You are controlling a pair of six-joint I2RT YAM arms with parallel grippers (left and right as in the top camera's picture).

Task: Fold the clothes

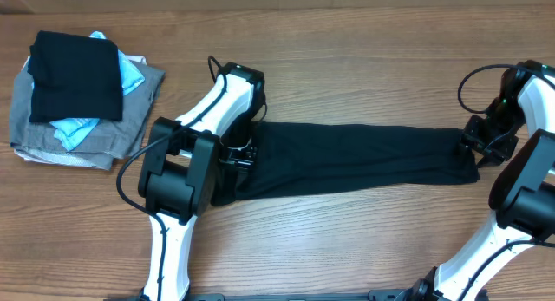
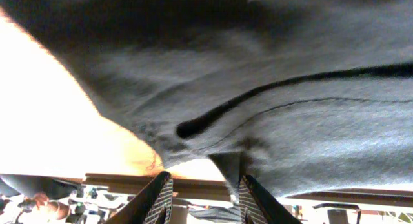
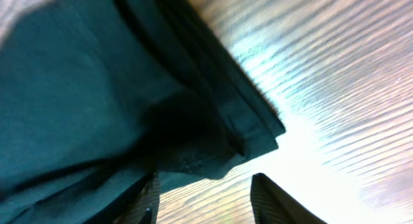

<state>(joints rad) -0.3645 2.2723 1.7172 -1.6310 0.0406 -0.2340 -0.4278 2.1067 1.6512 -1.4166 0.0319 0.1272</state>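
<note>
Stack of folded garments [image 1: 78,101] sits at the far left of the table [image 1: 347,49], well apart from the work, and we leave it alone.

Next comes the left gripper [image 1: 236,153], low over the left end of the black T-shirt [image 1: 355,158]. In its wrist view the jaws stand apart with a corner of cloth just above the gap; we see nothing pinched between them.

The T-shirt lies flat as a long narrow band, its long axis running left to right across the table, and it spans the whole stretch between the two grippers. So each end lies right at its own arm, and neither arm is nearer the middle. We judge that the coming fold turns on this axis: one end would travel along it toward the other.

The right gripper [image 1: 473,149] sits at the band's right end. Its jaws are also spread, with the hemmed corner beside them and bare wood showing in the gap.

The left arm [image 1: 186,162] covers the band's left end from above, so we cannot trace that edge. No neck label shows, the sleeves cannot be made out, and both wrist views are blurred and glare-washed.
</note>
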